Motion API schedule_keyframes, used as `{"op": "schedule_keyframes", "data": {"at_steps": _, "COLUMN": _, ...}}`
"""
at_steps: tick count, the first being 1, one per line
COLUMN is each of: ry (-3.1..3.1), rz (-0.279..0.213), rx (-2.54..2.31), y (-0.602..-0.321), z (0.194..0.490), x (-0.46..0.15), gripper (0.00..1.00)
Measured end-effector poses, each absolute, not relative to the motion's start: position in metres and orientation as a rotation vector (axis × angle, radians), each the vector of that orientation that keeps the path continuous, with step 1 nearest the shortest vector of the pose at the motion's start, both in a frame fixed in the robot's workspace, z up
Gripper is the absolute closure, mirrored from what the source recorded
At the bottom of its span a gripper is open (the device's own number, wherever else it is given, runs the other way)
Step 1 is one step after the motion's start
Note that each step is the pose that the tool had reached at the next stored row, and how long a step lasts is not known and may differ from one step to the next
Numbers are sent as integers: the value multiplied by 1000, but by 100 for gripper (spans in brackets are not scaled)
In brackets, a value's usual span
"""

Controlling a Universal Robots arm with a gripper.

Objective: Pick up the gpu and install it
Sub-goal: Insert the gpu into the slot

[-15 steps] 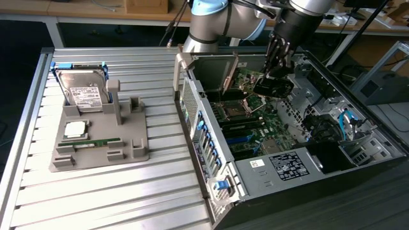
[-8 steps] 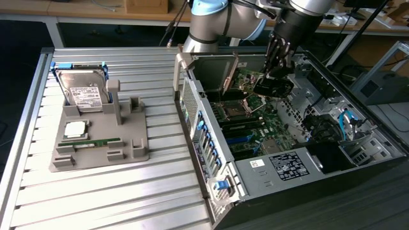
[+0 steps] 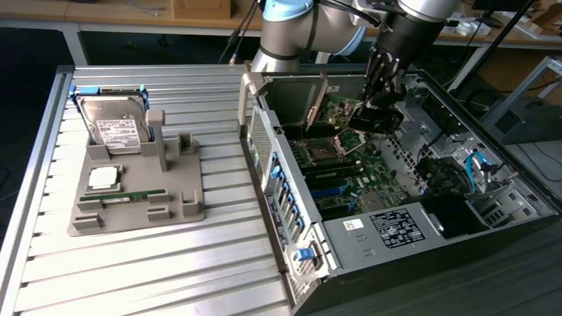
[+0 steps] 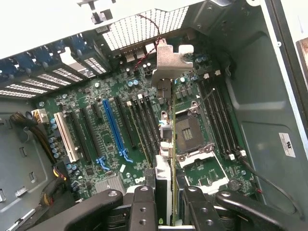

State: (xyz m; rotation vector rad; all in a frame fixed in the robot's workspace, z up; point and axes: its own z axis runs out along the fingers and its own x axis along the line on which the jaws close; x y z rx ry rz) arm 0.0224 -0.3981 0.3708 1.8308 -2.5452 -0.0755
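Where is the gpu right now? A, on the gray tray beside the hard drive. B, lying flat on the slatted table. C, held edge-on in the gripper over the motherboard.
C: the gpu stands edge-on, clamped in the gripper, above the motherboard.

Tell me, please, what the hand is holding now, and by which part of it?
The hand holds the gpu, clamped edge-on, near the end away from its silver bracket.
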Motion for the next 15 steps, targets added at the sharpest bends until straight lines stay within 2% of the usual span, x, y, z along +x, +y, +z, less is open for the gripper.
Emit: {"op": "schedule_keyframes", "data": {"at_steps": 15, "ry": -2504, "rz": -75, "rx": 1885, "y": -398, "z": 371, "x": 23, "gripper": 73}}
